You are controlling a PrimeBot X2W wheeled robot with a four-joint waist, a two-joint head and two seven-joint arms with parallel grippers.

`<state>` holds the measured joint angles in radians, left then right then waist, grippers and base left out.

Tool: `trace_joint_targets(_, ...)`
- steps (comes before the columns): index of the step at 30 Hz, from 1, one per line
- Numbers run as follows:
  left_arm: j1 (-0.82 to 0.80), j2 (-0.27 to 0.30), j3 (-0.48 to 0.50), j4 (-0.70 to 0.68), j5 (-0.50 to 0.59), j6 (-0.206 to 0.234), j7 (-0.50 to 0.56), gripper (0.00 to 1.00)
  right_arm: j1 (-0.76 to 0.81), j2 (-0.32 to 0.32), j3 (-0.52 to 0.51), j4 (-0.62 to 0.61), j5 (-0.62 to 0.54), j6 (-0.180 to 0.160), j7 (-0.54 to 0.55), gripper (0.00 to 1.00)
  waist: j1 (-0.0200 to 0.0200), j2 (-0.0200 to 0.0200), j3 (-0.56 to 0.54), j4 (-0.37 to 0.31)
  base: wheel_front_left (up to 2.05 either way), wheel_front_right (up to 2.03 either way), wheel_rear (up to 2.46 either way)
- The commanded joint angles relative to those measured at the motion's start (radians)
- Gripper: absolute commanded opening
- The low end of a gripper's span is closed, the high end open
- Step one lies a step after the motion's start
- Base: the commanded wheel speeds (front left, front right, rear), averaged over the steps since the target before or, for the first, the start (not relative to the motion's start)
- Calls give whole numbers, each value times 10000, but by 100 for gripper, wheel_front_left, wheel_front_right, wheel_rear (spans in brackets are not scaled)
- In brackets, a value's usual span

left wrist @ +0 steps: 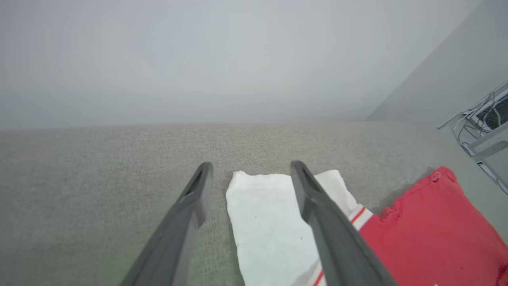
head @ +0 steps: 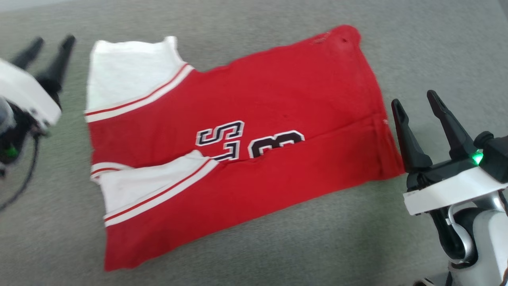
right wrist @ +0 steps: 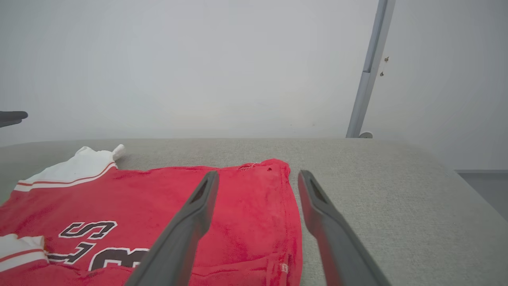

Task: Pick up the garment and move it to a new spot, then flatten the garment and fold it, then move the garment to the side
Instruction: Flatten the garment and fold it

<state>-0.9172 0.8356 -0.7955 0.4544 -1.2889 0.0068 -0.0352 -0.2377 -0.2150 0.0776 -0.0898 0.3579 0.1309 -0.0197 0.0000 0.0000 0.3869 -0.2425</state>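
The garment (head: 254, 119) lies folded on the grey fabric surface: red cloth with white panels, striped trim and black-and-white lettering. Its near part is folded up to about the middle. My left gripper (head: 52, 43) stands open just off the garment's left end, nothing between its fingers. In the left wrist view the open left gripper (left wrist: 250, 169) hovers beside a white panel of the garment (left wrist: 270, 222). My right gripper (head: 416, 101) is open beside the red right edge, holding nothing. In the right wrist view the open right gripper (right wrist: 258, 176) frames the garment's (right wrist: 151, 202) right edge.
The grey fabric surface (head: 357, 246) extends on all sides of the garment. A pale wall rises behind it. A metal post (right wrist: 367, 71) stands at the back right, and cables (left wrist: 482, 115) hang beyond the surface's far corner.
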Motion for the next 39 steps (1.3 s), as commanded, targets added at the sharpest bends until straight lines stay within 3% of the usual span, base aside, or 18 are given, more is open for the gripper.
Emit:
trace_joint_targets(1, -507, -108, -72, 427, 105, -119, 425, 100, -146, 93, 26, 70, -27, -3, -114, 100, 0, 0, 324, -506, 0, 0, 0)
trace_joint_targets(4, -1450, -92, -491, 1510, 374, -227, 1902, 100, -313, 171, 91, 191, 29, -3, -166, 100, 0, 0, 474, -855, 0, 0, 0)
trace_joint_targets(8, -2458, -46, -1236, 2486, 330, -438, 4840, 100, -358, 262, 180, 328, 114, -3, -191, 100, 0, 0, 662, -1157, 0, 0, 0)
trace_joint_targets(17, -3884, 77, -1621, 3597, 618, -287, 7024, 100, -440, 377, 306, 480, 186, -3, -340, 100, 0, 0, 1236, -1579, 0, 0, 0)
trace_joint_targets(20, -3903, -163, -1664, 3856, 414, -265, 7548, 100, -533, 353, 312, 515, 256, -3, -378, 100, 0, 0, 1376, -1617, 0, 0, 0)
trace_joint_targets(22, -3801, -397, -1756, 3861, 237, -488, 8000, 99, -584, 356, 307, 560, 295, -3, -378, 100, 0, 0, 1416, -1602, 0, 0, 0)
trace_joint_targets(23, -3754, -530, -1713, 3834, 33, -537, 8169, 66, -611, 356, 310, 585, 302, -3, -344, 100, 0, 0, 1427, -1580, 0, 0, 0)
trace_joint_targets(24, -3727, -632, -1608, 3866, -185, -514, 8344, 43, -651, 328, 319, 603, 309, -3, -299, 100, 0, 0, 1436, -1553, 0, 0, 0)
trace_joint_targets(25, -3729, -697, -1571, 3856, -275, -537, 8517, 38, -701, 278, 340, 610, 298, -3, -258, 100, 0, 0, 1444, -1524, 0, 0, 0)
trace_joint_targets(26, -3745, -700, -1623, 3796, -306, -617, 8696, 9, -780, 239, 358, 608, 295, -3, -225, 100, 0, 0, 1450, -1492, 0, 0, 0)
trace_joint_targets(27, -3785, -672, -1703, 3718, -226, -675, 8770, 0, -880, 189, 374, 588, 290, -3, -178, 100, 0, 0, 1458, -1463, 0, 0, 0)
trace_joint_targets(33, -4110, -720, -1642, 3600, 37, -739, 8259, 0, -1793, -258, 849, 749, 377, -3, 454, 100, 0, 0, 1544, -1263, 0, 0, 0)
trace_joint_targets(39, -4476, -1152, -1703, 3534, 303, -942, 7868, 0, -4381, -1051, 1886, 2121, 829, -3, 2272, 100, 0, 0, 1785, -730, 0, 0, 0)
